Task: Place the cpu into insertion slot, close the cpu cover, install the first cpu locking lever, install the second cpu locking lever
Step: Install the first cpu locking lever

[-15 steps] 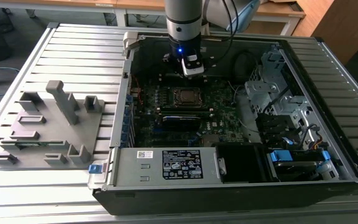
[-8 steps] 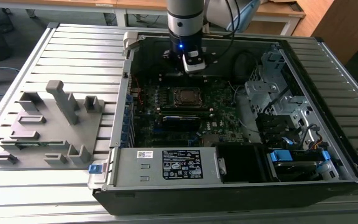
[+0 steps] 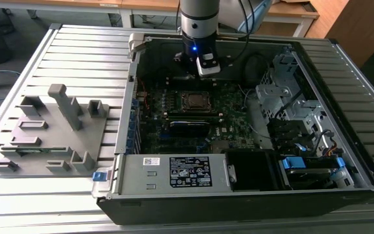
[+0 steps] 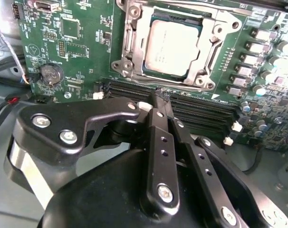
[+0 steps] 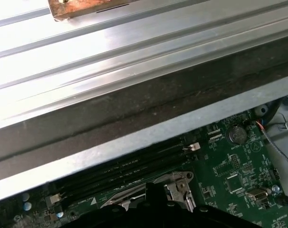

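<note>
1. Pincer (image 4: 159,95) fingers are pressed together with nothing between them; in the second wrist view their tip hangs over the memory slots (image 4: 201,111), just beside the socket.
2. The cpu (image 4: 171,48) already lies in the insertion slot (image 4: 134,57), silver top up, with the cpu cover (image 4: 208,45) framing it and apparently down.
3. Risk, as I judge it: with the tip so near the socket edge, a skewed descent could strike the cover rather than a lever, shifting the chip on its contacts.
4. Whether either locking lever is latched I cannot tell; pressing a half-seated cover could bend it.
5. In the exterior view the arm (image 3: 198,19) stands inside the computer case (image 3: 343,146) on the worktop (image 3: 83,53); cables near the socket could snag it.
</note>
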